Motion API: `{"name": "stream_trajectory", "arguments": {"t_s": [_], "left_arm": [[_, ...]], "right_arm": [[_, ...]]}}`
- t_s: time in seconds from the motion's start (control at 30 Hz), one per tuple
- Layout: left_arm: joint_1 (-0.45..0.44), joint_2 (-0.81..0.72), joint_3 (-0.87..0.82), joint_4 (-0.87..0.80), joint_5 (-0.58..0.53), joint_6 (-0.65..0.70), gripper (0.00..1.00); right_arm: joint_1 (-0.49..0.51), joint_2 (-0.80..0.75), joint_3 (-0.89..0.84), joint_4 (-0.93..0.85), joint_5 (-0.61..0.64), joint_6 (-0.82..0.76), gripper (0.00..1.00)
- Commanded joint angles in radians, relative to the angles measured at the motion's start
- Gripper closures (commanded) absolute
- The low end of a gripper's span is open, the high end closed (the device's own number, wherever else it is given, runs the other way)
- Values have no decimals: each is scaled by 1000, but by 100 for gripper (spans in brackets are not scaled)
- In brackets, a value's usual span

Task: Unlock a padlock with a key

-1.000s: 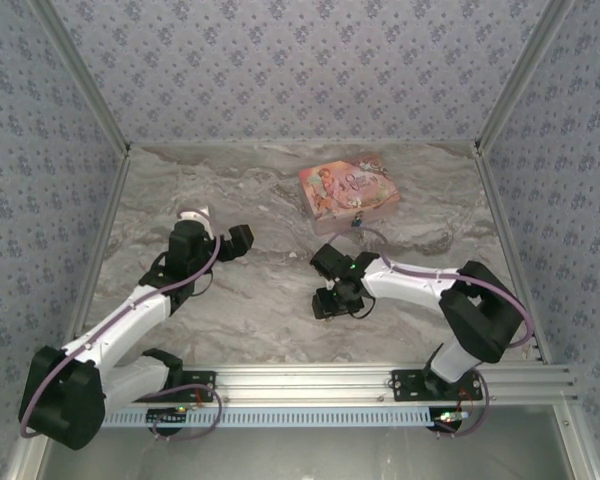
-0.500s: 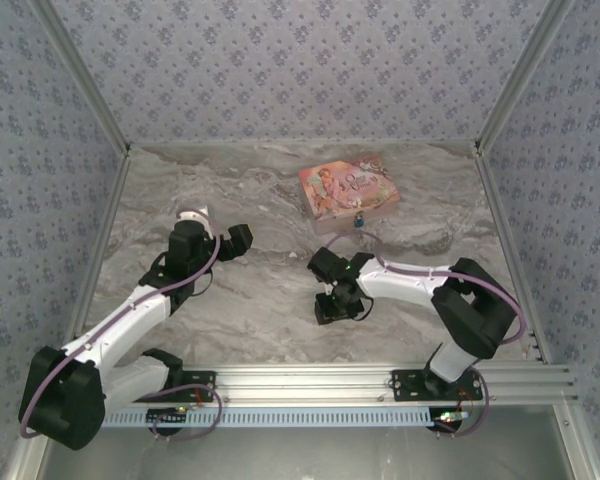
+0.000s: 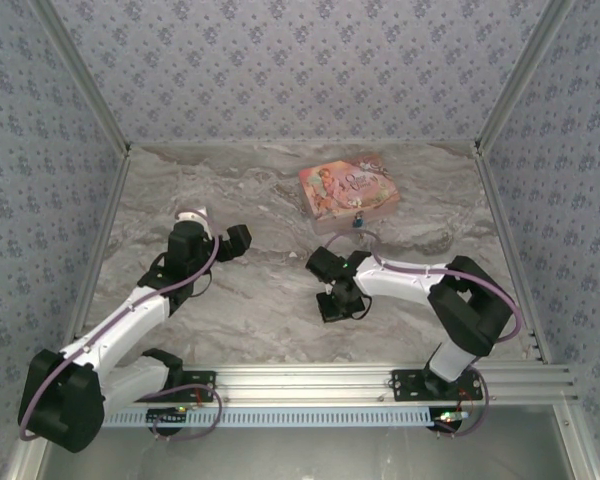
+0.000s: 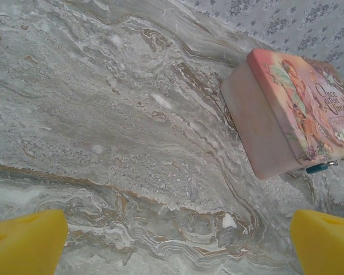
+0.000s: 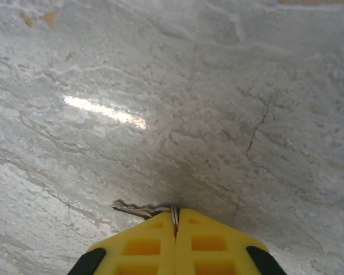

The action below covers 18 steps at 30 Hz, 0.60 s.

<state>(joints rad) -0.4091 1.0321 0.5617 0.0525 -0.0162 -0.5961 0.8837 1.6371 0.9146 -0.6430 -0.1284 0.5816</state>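
The left gripper point(image 4: 178, 246) hovers over the marble table point(image 3: 250, 300) at the left, its yellow fingertips point(image 4: 24, 243) spread wide with nothing between them. Near the middle, the right gripper point(image 5: 175, 220) points down at the table with its pads pressed together, clamped on what seems to be the head of a small silvery key point(image 5: 135, 210), whose blade sticks out to one side. Farther back and to the right lies the pink box point(image 3: 348, 188). The padlock point(image 3: 358, 219) hangs at the box's near edge, well apart from both grippers.
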Motion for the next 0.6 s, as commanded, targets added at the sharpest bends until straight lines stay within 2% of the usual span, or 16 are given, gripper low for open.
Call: {"name": "stream_trajectory", "arguments": {"t_s": [0.0, 0.23, 0.33, 0.43, 0.57], "left_arm": [[-6, -20, 13, -11, -18, 2, 0], [-7, -25, 21, -15, -3, -11, 1], [-7, -21, 52, -57, 7, -56, 1], [-7, 1, 113, -121, 31, -104, 1], [-7, 29, 192, -166, 98, -201, 0]], "right_arm": [[17, -4, -20, 37, -10, 3, 99], [1, -148, -74, 134, 45, 14, 100], [3, -222, -94, 177, 96, 7, 100], [11, -287, -95, 196, 185, -8, 100], [33, -362, -81, 219, 379, -73, 100]]}}
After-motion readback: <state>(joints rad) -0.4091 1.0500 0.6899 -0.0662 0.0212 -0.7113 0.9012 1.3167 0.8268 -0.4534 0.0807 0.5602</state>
